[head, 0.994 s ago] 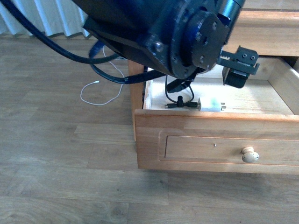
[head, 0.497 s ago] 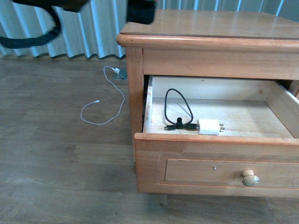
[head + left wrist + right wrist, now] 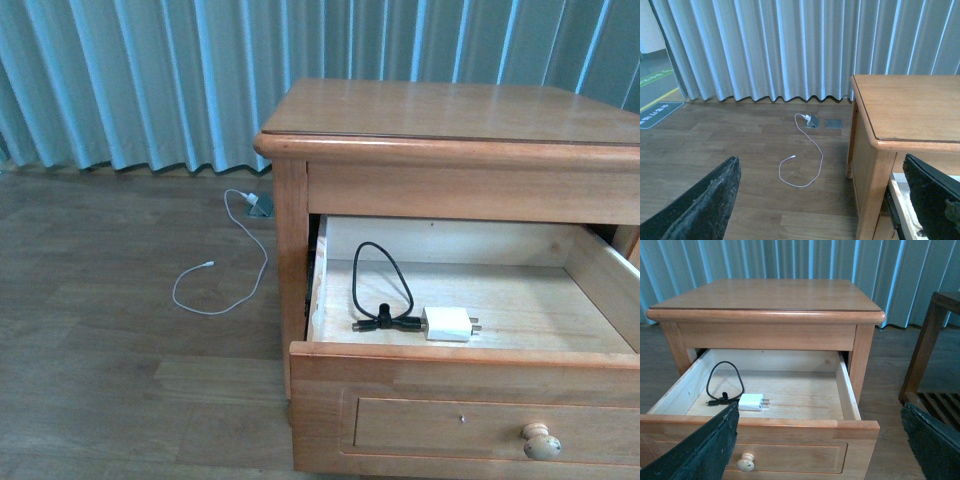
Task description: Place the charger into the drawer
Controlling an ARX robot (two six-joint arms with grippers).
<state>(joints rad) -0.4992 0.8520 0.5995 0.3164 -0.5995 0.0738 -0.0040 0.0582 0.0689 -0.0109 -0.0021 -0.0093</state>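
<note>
The charger (image 3: 447,323), a small white plug block with a looped black cable (image 3: 381,281), lies flat on the pale floor of the drawer (image 3: 455,374), near its front wall. The drawer stands pulled out of the wooden nightstand, its round pale knob (image 3: 541,441) low on the panel front. In the right wrist view the charger (image 3: 751,402) lies inside the drawer (image 3: 790,427), and my right gripper (image 3: 819,407) is open, raised in front of it and touching nothing. My left gripper (image 3: 820,160) is open over the floor beside the nightstand. Neither gripper shows in the front view.
A long thin white cable (image 3: 225,270) trails over the wooden floor from a floor socket (image 3: 812,121) by the curtain (image 3: 150,80). The nightstand top (image 3: 450,110) overhangs the drawer. A dark wooden rack (image 3: 935,340) stands beside the nightstand.
The arm that hung over the drawer a second ago has gone out of the front view. The charger lies where it was, and the view has tilted upward.
</note>
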